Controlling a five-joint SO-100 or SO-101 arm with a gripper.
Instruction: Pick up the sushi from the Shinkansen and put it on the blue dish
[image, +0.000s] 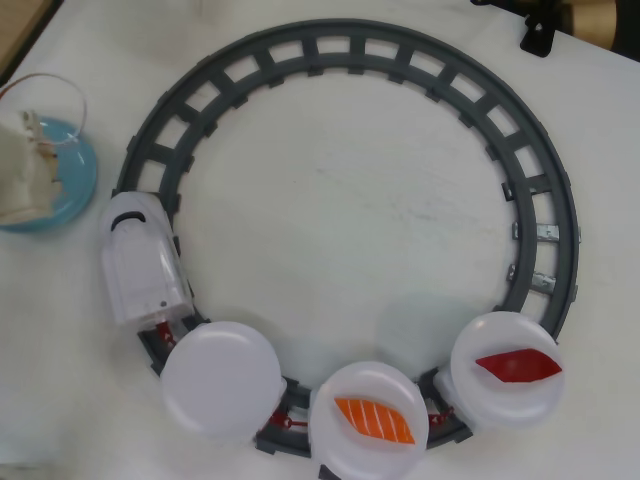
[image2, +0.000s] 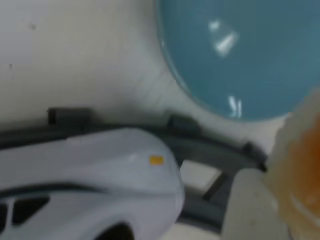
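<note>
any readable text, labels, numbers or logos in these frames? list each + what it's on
None readable in either view.
Train: no lettering; the small orange patch on its body in the wrist view is too blurred to tell whether it is text.
Blue dish, white plates, track: no markings.

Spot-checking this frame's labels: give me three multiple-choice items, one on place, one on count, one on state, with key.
1. Where is the blue dish in the overhead view?
A. Inside the track loop
B. Left, outside the track
C. On a train car

2. How many white plates carry food?
A. One
B. Two
C. Three

3. The white plate right behind the Shinkansen is:
A. Empty
B. Holding salmon
C. Flipped over

Key: 1 B, it sits beyond the rails at left. 2 B, the orange striped piece and the dark red piece. 3 A, bare white top.
</note>
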